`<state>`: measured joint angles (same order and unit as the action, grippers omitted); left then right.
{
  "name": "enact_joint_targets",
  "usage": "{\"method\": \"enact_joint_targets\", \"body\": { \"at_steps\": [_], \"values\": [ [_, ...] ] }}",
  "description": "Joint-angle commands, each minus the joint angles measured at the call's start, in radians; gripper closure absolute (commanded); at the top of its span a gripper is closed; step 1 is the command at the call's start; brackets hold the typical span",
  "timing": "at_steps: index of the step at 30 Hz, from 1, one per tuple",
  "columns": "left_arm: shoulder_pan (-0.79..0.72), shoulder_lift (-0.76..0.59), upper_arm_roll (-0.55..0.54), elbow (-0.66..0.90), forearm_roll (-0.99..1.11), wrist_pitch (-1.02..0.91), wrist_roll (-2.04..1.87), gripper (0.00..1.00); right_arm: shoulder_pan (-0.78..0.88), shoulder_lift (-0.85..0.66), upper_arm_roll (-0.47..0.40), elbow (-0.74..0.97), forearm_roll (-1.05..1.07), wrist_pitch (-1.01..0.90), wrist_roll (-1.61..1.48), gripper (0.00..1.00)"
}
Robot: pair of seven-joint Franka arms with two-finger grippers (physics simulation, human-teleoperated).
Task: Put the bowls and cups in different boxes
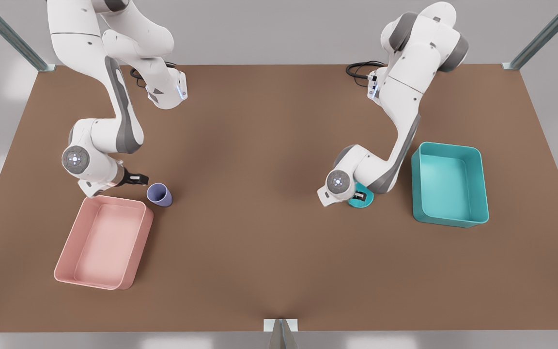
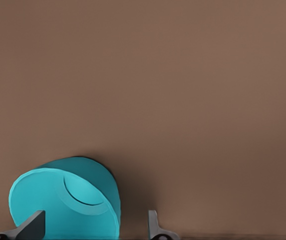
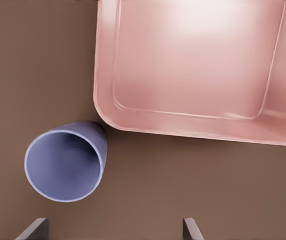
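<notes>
Both arms are at the approach-and-grasp step; neither item is boxed. The left tool (image 1: 362, 196), on the front view's right, is low over the teal bowl (image 1: 359, 199), which sits on the counter (image 1: 259, 218) near the teal box (image 1: 449, 183) but apart from it. In the left wrist view the bowl (image 2: 65, 197) lies between spread fingers (image 2: 153, 227), one tip before its rim, the other clear to the side; no pinch is made. The right tool (image 1: 136, 179), on the front view's left, hovers just beside the lavender cup (image 1: 159, 195), which stands on the counter close to a corner of the pink box (image 1: 102, 242). In the right wrist view the cup (image 3: 65, 161) appears mouth-on, near the pink box (image 3: 192, 65) corner; whether they touch cannot be told. Its fingers (image 3: 191, 230) are spread and the cup lies off toward one of them, not centred. Judgement: the left tool needs to close on the bowl's rim, then lift toward the teal box. The right tool needs to centre on the cup wall before closing, without knocking the cup against the box.
</notes>
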<state>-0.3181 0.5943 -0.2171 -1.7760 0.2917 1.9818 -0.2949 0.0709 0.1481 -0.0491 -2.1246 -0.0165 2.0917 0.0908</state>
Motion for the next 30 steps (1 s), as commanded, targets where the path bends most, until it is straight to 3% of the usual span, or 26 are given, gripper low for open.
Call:
{"method": "enact_joint_targets", "body": {
  "at_steps": [1,4,6,8,10,16,17,19,21,25,26,27,28,30],
  "values": [
    [0.002,-0.004,0.001,-0.043,0.006,0.123,-0.25,0.0,-0.002,0.016,0.0,-0.005,0.007,0.166,0.149,0.0],
    [0.002,0.052,0.005,-0.043,0.009,0.23,-0.248,0.0,-0.003,0.047,-0.002,-0.006,0.029,0.171,0.15,0.0],
    [0.001,0.052,0.007,-0.042,0.009,0.221,-0.247,0.49,-0.01,0.073,-0.002,-0.015,0.059,0.179,0.152,0.0],
    [-0.001,0.047,0.013,-0.039,0.009,0.187,-0.245,0.7,-0.011,0.076,-0.002,-0.028,0.066,0.18,0.152,0.0],
    [0.002,0.029,0.018,-0.033,0.014,0.128,-0.237,0.78,-0.011,0.074,-0.002,-0.044,0.076,0.179,0.15,0.0],
    [0.036,-0.06,0.074,0.064,0.052,-0.159,-0.138,0.79,0.0,0.102,-0.002,-0.066,0.076,0.192,0.149,0.0],
    [0.103,-0.115,0.082,0.137,0.057,-0.318,-0.077,0.79,0.0,0.108,-0.002,-0.066,0.076,0.197,0.15,0.0],
    [0.306,-0.232,0.09,0.147,0.049,-0.388,-0.014,0.79,0.0,0.143,0.0,-0.064,0.076,0.215,0.15,0.0],
    [0.45,-0.261,0.096,0.127,0.023,-0.33,-0.001,0.79,0.0,0.166,0.0,-0.064,0.076,0.223,0.15,0.0],
    [0.473,-0.254,0.202,-0.135,-0.02,0.031,0.033,0.79,0.0,0.174,0.0,-0.064,0.079,0.226,0.15,0.0],
    [0.475,-0.245,0.203,-0.209,-0.02,0.137,0.028,0.79,0.0,0.174,0.0,-0.064,0.079,0.226,0.15,0.05],
    [0.475,-0.234,0.217,-0.24,-0.02,0.195,0.028,0.79,0.0,0.174,0.0,-0.064,0.079,0.225,0.15,0.19],
    [0.475,-0.218,0.217,-0.261,-0.02,0.233,0.028,0.79,0.001,0.176,0.0,-0.064,0.079,0.223,0.152,0.44],
    [0.479,-0.177,0.217,-0.273,-0.02,0.278,0.03,0.79,0.001,0.182,0.0,-0.057,0.079,0.218,0.152,0.67]
  ]
}}
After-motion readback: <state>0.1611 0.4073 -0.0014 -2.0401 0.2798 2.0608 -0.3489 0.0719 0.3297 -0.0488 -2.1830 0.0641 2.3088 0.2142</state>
